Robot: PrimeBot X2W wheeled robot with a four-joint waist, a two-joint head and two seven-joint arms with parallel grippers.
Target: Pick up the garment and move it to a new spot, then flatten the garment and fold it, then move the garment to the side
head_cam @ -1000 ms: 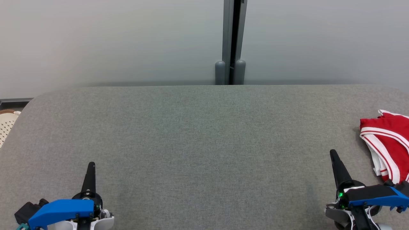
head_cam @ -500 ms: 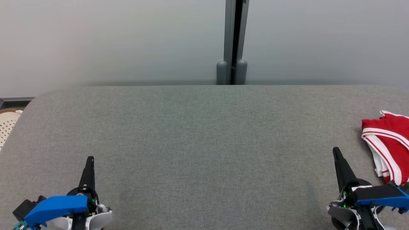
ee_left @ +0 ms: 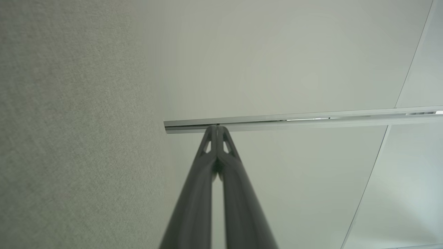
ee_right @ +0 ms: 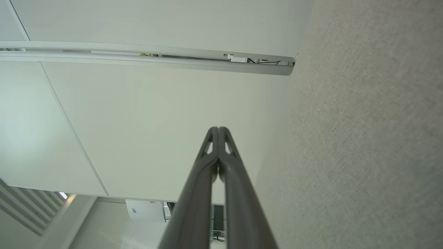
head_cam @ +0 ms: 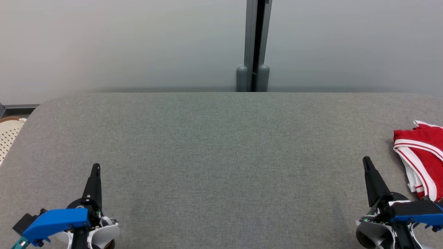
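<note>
Grippers, left (head_cam: 96,167) and right (head_cam: 365,159), both pinched shut and empty, tips edged slightly forward. Red striped garment (head_cam: 420,162) lies unheld at the right edge of the grey table (head_cam: 221,155); the move aside is probably done.

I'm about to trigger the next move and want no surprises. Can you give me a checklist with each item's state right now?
1. Left hand empty: ok, shut on nothing.
2. Right hand empty: ok, shut on nothing, beside the garment.
3. Hands open for a grasp: not ok, both shut.
4. Garment on the table: ok, far to the right.
5. Garment fully in the head view: not ok, cut off by the frame.
6. Garment neatly folded: cannot tell.
</note>
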